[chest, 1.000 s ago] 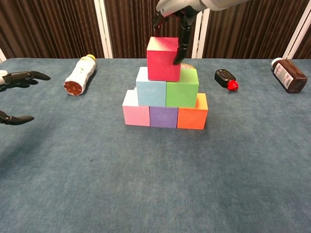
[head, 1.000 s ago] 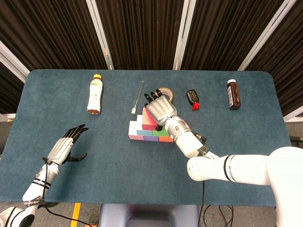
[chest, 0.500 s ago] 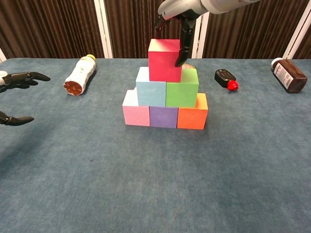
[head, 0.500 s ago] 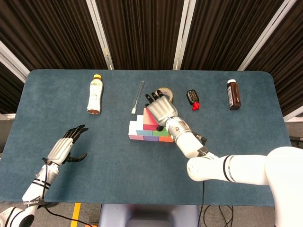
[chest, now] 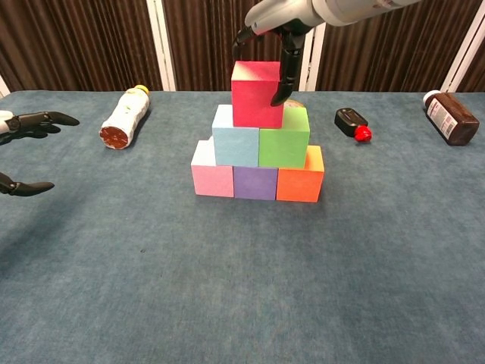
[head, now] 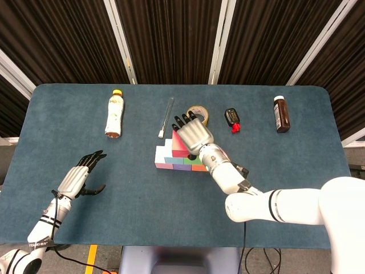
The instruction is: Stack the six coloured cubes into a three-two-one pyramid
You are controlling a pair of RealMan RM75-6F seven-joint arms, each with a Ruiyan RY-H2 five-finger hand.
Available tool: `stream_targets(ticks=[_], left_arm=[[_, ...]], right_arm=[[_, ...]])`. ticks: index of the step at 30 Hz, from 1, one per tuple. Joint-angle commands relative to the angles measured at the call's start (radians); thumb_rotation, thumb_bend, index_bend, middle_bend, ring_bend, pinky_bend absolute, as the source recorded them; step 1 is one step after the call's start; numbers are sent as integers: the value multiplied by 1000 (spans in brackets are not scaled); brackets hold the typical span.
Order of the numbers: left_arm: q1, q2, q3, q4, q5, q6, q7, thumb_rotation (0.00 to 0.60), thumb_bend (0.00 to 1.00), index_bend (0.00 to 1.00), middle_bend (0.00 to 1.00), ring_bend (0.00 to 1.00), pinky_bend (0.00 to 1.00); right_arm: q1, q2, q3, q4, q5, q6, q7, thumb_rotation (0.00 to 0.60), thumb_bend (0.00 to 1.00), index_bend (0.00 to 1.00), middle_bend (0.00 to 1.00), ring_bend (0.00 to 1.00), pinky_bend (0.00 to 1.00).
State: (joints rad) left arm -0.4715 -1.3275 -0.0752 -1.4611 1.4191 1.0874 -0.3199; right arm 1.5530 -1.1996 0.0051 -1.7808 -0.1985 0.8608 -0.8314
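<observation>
Teal felt covers the tabletop [chest: 242, 288], and near its middle we see the pyramid complete in shape: pink cube [chest: 211, 171], purple cube [chest: 255, 183] and orange cube [chest: 300, 179] in the bottom row, light blue cube [chest: 236, 139] and green cube [chest: 285, 139] above, and the red cube [chest: 256, 93] on top. Our right hand [chest: 274, 23] hovers over the red cube with its fingers draped around it; one dark finger lies down the cube's right face, so we judge it is gripping lightly or only just letting go, and we cannot tell how firmly. The main risk, as we judge it, is the withdrawal: a finger dragging sideways could pull the red cube off the seam between blue and green, or topple the stack. Lifting straight up with fingers spread first seems safest. Our left hand [head: 77, 178] rests open at the tabletop's left edge, holding nothing, well apart. Behind the stack lie a yellow-capped drink bottle [chest: 123, 117] on its side, a brown bottle [chest: 452, 117], a tape roll [head: 198, 113], a black key fob [chest: 351, 122] with a red part and a slim stick [head: 166, 117]; none blocks an upward exit.
</observation>
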Motion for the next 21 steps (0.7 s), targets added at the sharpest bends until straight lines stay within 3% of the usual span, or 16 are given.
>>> stream_targets(ticks=[1, 5, 10, 12, 13, 15, 18, 21], left_arm=[[0, 3, 0, 1, 1, 1, 1, 600, 308, 84, 0, 0, 2], [6, 16, -7, 1, -7, 14, 7, 600, 307, 78, 0, 0, 2], [17, 26, -15, 4, -15, 35, 15, 600, 308, 78, 0, 0, 3], [33, 34, -23, 12, -26, 69, 41, 600, 307, 79, 0, 0, 3], [54, 42, -29, 31, -35, 114, 91, 600, 307, 82, 0, 0, 3], [90, 54, -27, 24, -35, 175, 132, 600, 308, 87, 0, 0, 3], [124, 70, -24, 16, -31, 232, 169, 600, 310, 93, 0, 0, 3], [159, 84, -17, -2, -18, 286, 180, 600, 314, 96, 0, 0, 5]], right_arm=[[-6, 14, 9, -17, 0, 12, 11, 523, 294, 99, 83, 0, 0], [-46, 84, 36, -79, -30, 42, 71, 523, 254, 3, 55, 0, 0], [-92, 145, 46, -131, -78, 62, 121, 524, 250, 0, 39, 0, 0], [-153, 200, 52, -181, -137, 100, 184, 524, 250, 0, 34, 0, 0], [-235, 253, 39, -220, -195, 160, 253, 522, 250, 0, 34, 0, 3], [-419, 320, -8, -282, -425, 277, 409, 523, 250, 0, 34, 0, 38], [-611, 332, -58, -253, -673, 385, 594, 533, 250, 20, 56, 0, 147], [-762, 324, -112, -184, -844, 469, 726, 552, 250, 57, 77, 0, 169]])
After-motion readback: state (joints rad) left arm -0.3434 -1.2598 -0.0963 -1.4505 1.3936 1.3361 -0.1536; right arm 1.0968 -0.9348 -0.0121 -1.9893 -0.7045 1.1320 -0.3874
